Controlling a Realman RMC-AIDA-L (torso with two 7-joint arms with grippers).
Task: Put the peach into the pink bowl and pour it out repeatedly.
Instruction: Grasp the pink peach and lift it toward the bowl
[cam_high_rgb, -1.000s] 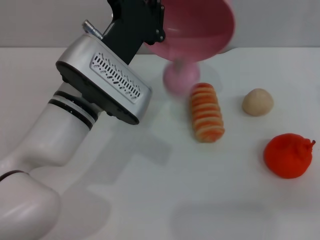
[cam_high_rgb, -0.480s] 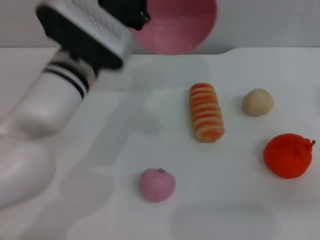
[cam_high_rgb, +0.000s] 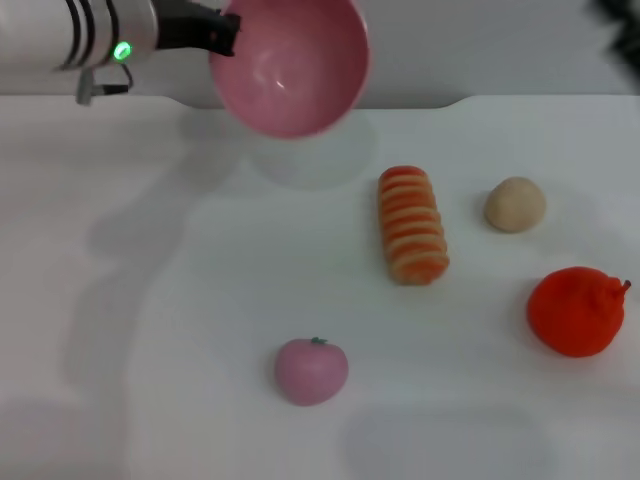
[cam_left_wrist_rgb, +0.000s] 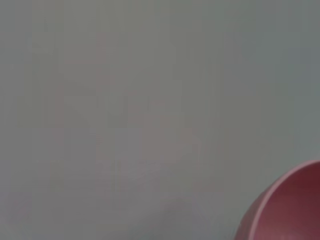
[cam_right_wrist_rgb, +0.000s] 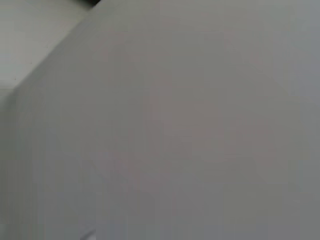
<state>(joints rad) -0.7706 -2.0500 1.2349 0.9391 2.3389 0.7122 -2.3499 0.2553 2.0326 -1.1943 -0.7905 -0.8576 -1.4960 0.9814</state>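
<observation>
The pink bowl (cam_high_rgb: 291, 65) hangs in the air over the table's far left-centre, tilted with its empty inside facing me. My left gripper (cam_high_rgb: 226, 33) is shut on the bowl's left rim, and the arm reaches in from the upper left. In the left wrist view, part of the pink bowl (cam_left_wrist_rgb: 290, 210) shows against a grey wall. The peach (cam_high_rgb: 312, 371), pink with a tiny green stem mark, lies on the white table near its front, well below the bowl. A dark blurred piece of my right arm (cam_high_rgb: 615, 18) shows at the upper right corner.
An orange-striped roll (cam_high_rgb: 411, 224) lies in the middle of the table. A beige ball (cam_high_rgb: 515, 204) sits to its right. A larger orange-red fruit (cam_high_rgb: 577, 311) rests near the right edge. The table's far edge meets a grey wall.
The peach dropped out of the tipped bowl and came to rest near the table's front. My left arm swung down and to the left with the bowl. A dark blur appeared at upper right.
</observation>
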